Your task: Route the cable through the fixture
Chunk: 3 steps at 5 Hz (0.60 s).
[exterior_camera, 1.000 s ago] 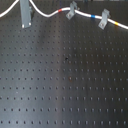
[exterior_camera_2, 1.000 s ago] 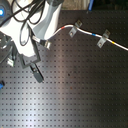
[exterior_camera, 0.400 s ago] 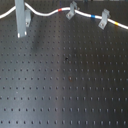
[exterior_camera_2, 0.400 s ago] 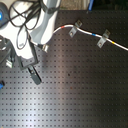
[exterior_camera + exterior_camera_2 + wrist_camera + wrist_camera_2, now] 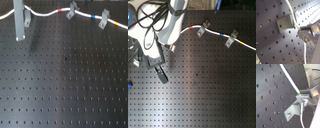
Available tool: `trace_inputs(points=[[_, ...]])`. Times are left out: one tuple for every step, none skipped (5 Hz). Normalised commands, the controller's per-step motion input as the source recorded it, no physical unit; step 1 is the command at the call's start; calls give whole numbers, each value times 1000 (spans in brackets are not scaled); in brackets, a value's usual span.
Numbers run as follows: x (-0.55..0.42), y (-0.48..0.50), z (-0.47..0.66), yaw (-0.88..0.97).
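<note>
Black perforated breadboard [image 5: 70, 85] fills both exterior views, its holes in even rows. At about ten o'clock in the first exterior view a tall plain grey bar [image 5: 19, 22] stands upright, with the fixture [image 5: 27, 18], a small pale grey clip, just beside it toward the first exterior view's right. The cable [image 5: 47, 13] runs white across the twelve o'clock edge, passing from the first exterior view's left by the fixture, then through a darker tilted clip [image 5: 72, 10] just after a red band, then a second tilted clip [image 5: 104, 18] at one o'clock, next to blue and yellow bands.

In the second exterior view the arm's white body [image 5: 153, 37] sits at ten o'clock, and the gripper [image 5: 160, 72] points down toward the board at nine o'clock. In the first wrist view the fingers [image 5: 308, 28] are pressed onto the cable [image 5: 293, 18], right next to the fixture [image 5: 284, 22]; the second wrist view shows the same pinch at a green mark.
</note>
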Motion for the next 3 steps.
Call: trace_inputs(points=[[-223, 102, 524, 0], [-117, 120, 525, 0], [-63, -18, 358, 6]])
